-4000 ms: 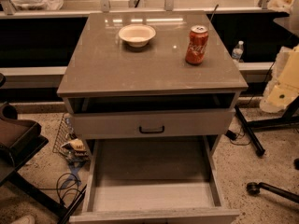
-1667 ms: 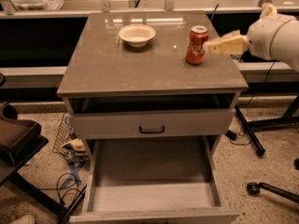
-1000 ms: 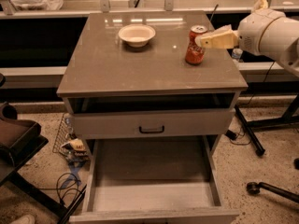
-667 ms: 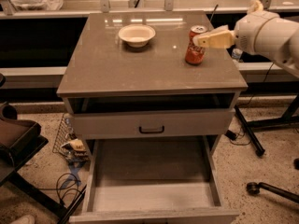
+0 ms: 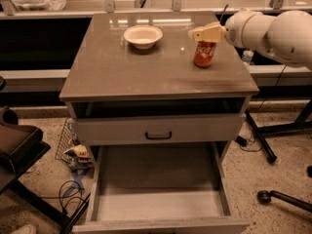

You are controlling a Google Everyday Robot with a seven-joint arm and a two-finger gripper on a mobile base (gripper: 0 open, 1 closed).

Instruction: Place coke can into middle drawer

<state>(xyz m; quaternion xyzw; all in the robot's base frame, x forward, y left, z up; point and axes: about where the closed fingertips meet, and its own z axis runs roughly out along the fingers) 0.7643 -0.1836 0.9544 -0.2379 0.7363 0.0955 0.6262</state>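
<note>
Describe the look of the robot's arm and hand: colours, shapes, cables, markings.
The arm is glossy white with rounded, bulbous casings, ending in a round collar. The hand, over the coke can on the cabinet top, is pale cream-yellow, slim and tapering. No cables or markings show on them.

A bulky, rounded white arm [image 5: 273, 30] is seen, tapered into a cream-yellow pincer [image 5: 196, 33] just above the coke can [image 5: 204, 55].

The gripper [image 5: 197, 33] has swung in from the right, now just above the coke can [image 5: 204, 55]
</note>
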